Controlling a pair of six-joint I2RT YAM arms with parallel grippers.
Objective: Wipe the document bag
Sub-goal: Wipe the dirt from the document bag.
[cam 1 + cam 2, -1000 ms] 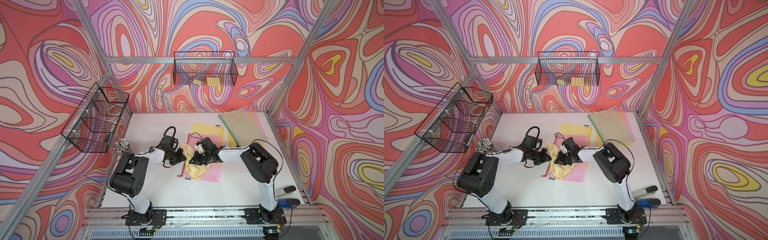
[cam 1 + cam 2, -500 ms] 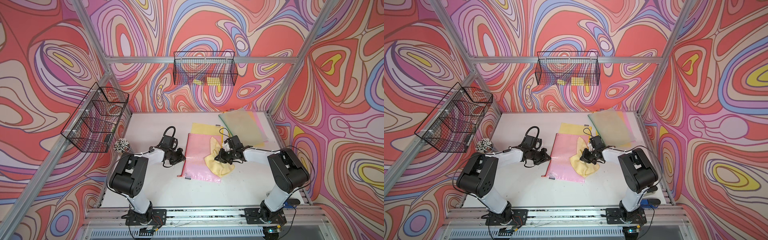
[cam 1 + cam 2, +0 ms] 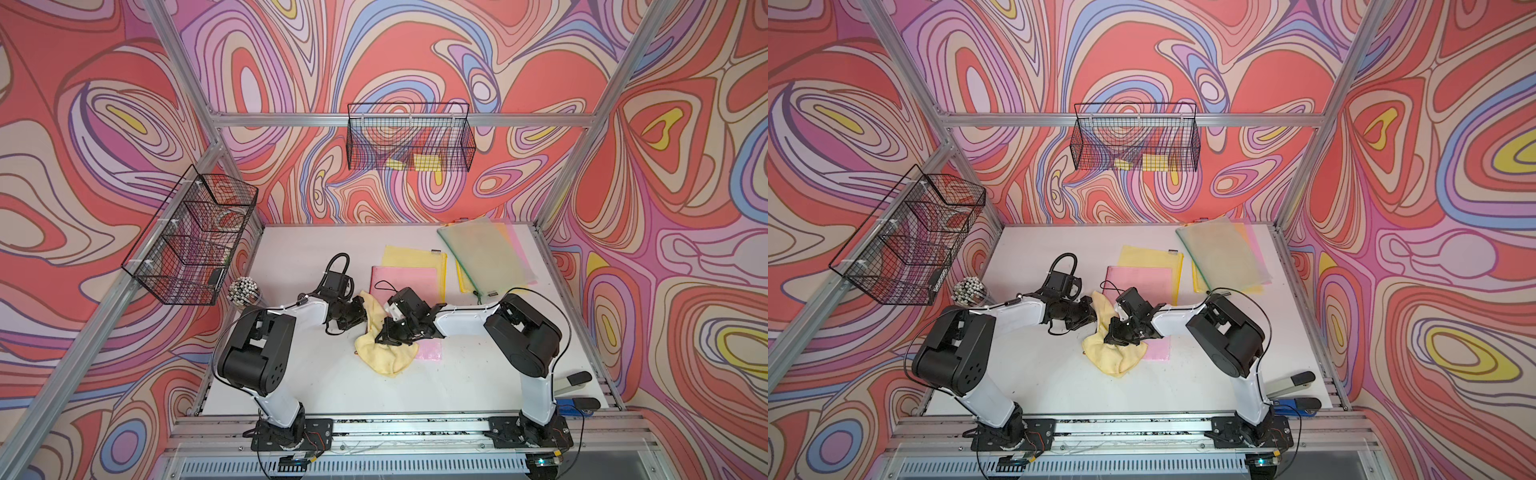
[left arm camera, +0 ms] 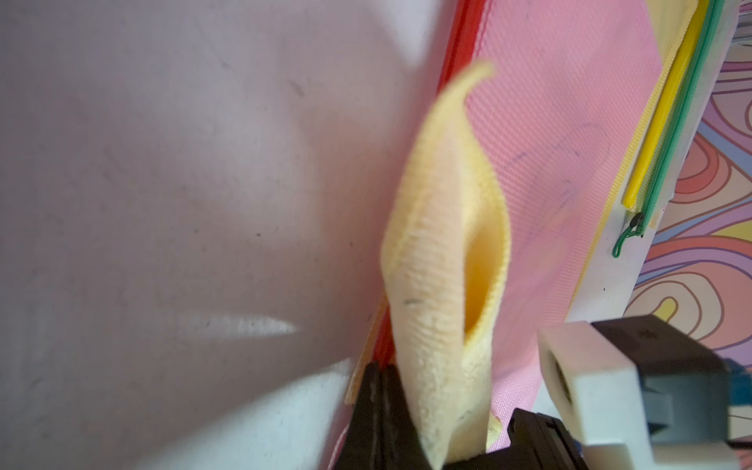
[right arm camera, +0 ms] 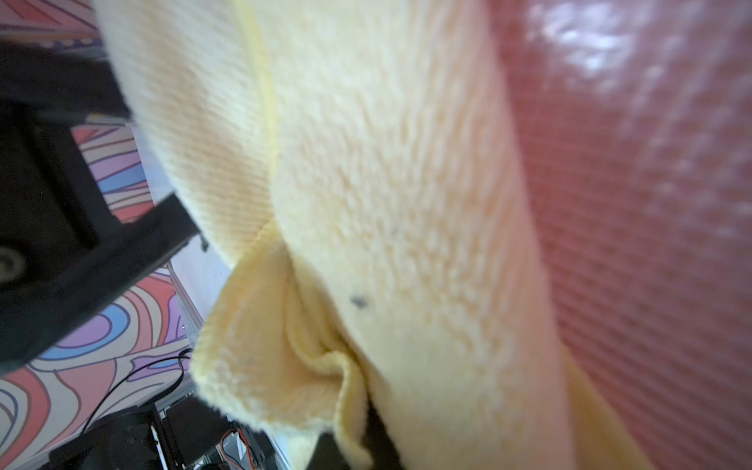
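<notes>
A pink document bag (image 3: 411,278) (image 3: 1142,278) lies flat mid-table, its red zip edge toward the left arm. My left gripper (image 3: 363,313) (image 3: 1094,316) is low at that edge. In the left wrist view its jaws (image 4: 378,423) are pressed together where the bag's (image 4: 549,162) zip edge meets their tip. My right gripper (image 3: 384,334) (image 3: 1111,334) is shut on a yellow cloth (image 3: 386,357) (image 3: 1117,357) bunched over the bag's near left corner. The cloth (image 5: 386,203) fills the right wrist view, with the pink bag (image 5: 651,203) beside it. A fold of cloth (image 4: 439,264) stands up beside the left jaws.
A yellow zip bag (image 3: 411,257) lies partly under the pink one, and a green mesh bag (image 3: 482,253) sits on others at the back right. Wire baskets hang on the back wall (image 3: 409,141) and left wall (image 3: 191,241). A cup of pens (image 3: 243,286) stands at the left.
The right gripper swept the cloth from the bag's left side to its right edge, then back to the near left corner. The left gripper has stayed at the zip edge.
</notes>
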